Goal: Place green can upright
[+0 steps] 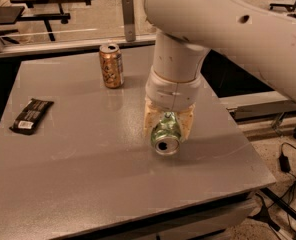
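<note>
The green can (166, 134) is held on its side just above the middle right of the grey table (78, 154), its silver top facing the camera. My gripper (168, 123) comes straight down over it, with a cream finger (149, 120) on the can's left side and the other on its right. The fingers are closed against the can. The can's far end is hidden under the wrist.
An orange-brown can (111, 65) stands upright at the back of the table. A black wrapped bar (31, 115) lies near the left edge. The table's right edge is close to the gripper. Other tables and a rail stand behind.
</note>
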You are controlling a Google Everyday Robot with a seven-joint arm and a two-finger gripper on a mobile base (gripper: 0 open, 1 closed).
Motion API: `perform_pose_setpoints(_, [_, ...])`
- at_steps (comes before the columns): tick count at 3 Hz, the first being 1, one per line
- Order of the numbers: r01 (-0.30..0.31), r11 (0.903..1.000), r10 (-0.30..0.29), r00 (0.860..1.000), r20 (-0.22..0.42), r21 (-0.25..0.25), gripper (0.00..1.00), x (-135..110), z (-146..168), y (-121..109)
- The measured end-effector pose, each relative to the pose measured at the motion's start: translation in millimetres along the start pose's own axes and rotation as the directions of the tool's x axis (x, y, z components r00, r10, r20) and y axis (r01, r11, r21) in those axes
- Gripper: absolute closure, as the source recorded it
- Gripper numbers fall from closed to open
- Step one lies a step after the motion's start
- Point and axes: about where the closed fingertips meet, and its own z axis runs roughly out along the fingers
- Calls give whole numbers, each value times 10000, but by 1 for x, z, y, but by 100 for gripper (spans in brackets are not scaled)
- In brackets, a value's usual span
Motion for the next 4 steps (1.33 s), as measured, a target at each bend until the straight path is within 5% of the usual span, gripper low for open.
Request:
perform_pose_setpoints(1, [-1667, 9826, 1608, 9842, 740, 815, 100, -2, -25, -15])
perform_pose_setpoints(2, [-3597, 9186, 3294, 9258, 1855, 1637, 100, 2, -45, -30])
perform_pose_setpoints(3, [-6319, 7460, 5214, 7506, 4059, 2104, 100, 4, -55, -41])
perform_pose_setpoints(4, [-7632, 6188, 5814, 6043, 5448, 1862, 100, 1, -59, -46])
